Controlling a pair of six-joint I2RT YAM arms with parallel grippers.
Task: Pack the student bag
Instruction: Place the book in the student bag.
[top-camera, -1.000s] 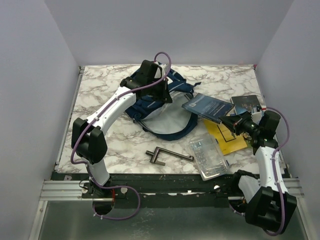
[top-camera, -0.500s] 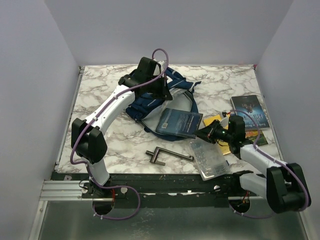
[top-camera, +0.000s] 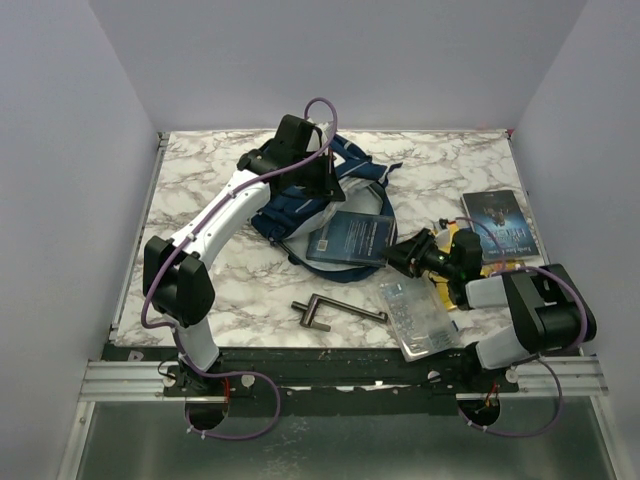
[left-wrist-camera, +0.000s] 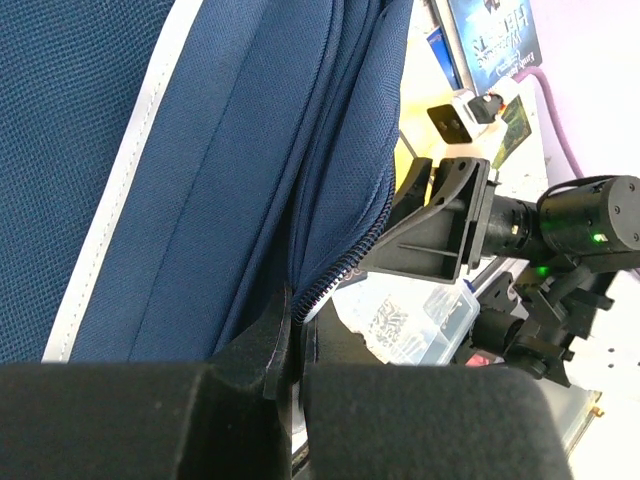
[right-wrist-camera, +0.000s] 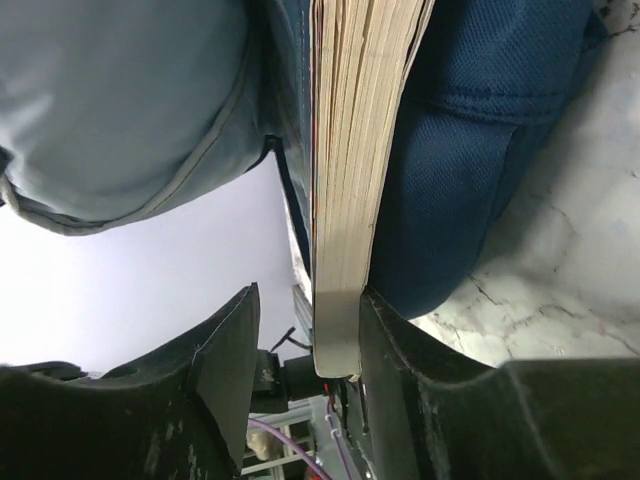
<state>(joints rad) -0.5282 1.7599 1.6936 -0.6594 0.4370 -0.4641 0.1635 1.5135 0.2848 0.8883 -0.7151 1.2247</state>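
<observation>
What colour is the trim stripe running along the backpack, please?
Light grey stripe against the navy blue fabric backpack; the left wrist view shows it best.

Book (top-camera: 348, 240) partly in student bag (top-camera: 283, 212), box (top-camera: 418, 318) right of tool (top-camera: 335, 312)

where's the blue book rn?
Top view, centre: the blue book lies partway in the open mouth of the student bag, its right edge between the fingers of the right claw.

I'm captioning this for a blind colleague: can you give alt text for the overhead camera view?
Seen from above, a dark blue book sits partly inside a navy blue fabric backpack on a marble-patterned table; the left gripper holds the bag's opening and the right gripper is at the book's edge.
</observation>
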